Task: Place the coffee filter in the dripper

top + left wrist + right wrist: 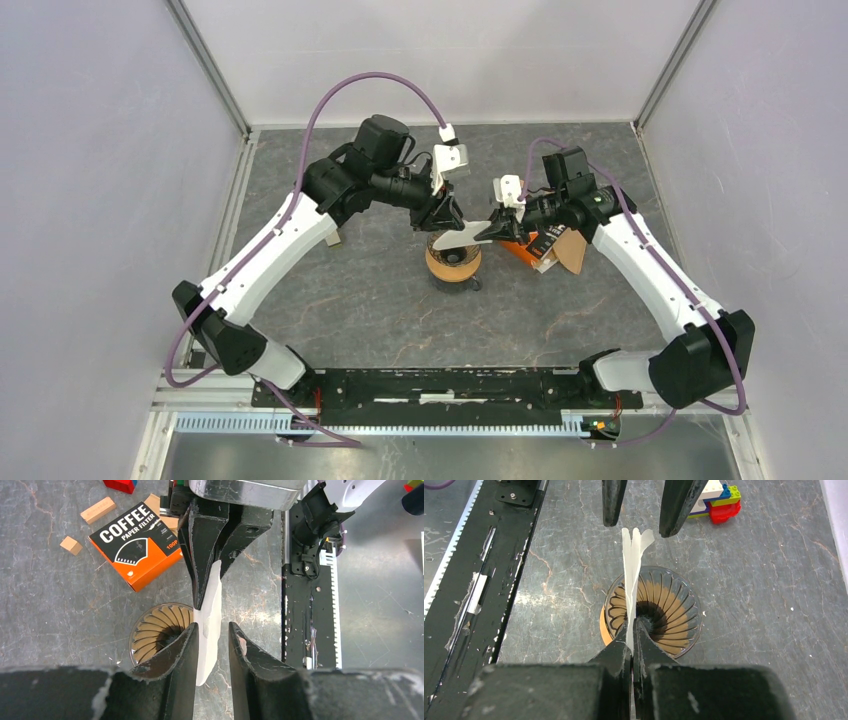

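The coffee filter (462,237) is a flat folded white paper held on edge just above the dripper (455,258), a ribbed see-through cone standing on a tan disc. My right gripper (494,231) is shut on the filter's near end in the right wrist view (632,630), over the dripper (669,615). My left gripper (446,216) is open, its fingers on either side of the filter's other end (210,625). In the left wrist view the paper lies against one finger (187,647), and the dripper (155,632) sits just beside it.
An orange COFFEE box (137,542) lies beyond the dripper, by the right arm (535,247). Small wooden blocks (97,510) and a red brick (120,485) lie near it. Lego bricks (719,502) lie further off. The black base rail (310,605) runs along the near edge.
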### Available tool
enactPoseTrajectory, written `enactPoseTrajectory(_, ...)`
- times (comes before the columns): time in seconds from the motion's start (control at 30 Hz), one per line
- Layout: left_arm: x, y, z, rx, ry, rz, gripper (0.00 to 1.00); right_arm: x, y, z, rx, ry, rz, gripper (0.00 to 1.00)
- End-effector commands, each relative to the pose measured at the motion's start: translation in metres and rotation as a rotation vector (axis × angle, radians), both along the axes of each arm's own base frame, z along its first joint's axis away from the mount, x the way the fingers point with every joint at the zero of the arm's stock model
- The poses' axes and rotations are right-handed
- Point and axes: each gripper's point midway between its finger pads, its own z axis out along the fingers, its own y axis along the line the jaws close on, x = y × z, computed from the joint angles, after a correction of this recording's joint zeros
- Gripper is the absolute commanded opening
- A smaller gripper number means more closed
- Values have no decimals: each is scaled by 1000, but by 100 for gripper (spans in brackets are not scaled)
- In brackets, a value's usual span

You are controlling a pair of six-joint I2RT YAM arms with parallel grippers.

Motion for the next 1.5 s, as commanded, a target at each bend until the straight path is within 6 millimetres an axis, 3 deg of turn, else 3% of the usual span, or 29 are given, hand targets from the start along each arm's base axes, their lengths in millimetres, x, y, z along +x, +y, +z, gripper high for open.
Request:
enactPoseTrajectory(0.0, 0, -3, 10, -22, 11, 3, 34, -4, 2, 14, 32, -66, 21, 0)
enactPoseTrajectory(0.7, 1, -7, -1, -10, 17, -26, 24, -3, 3, 16, 40, -52, 19, 0)
enactPoseTrajectory(1.07, 8, -3, 6, -7, -61, -12, 18, -5, 0, 7, 12, -49, 34, 0)
enactPoseTrajectory(1.47, 9, -3, 0, 3, -83, -34, 18, -7, 1, 7, 8, -42, 50, 0)
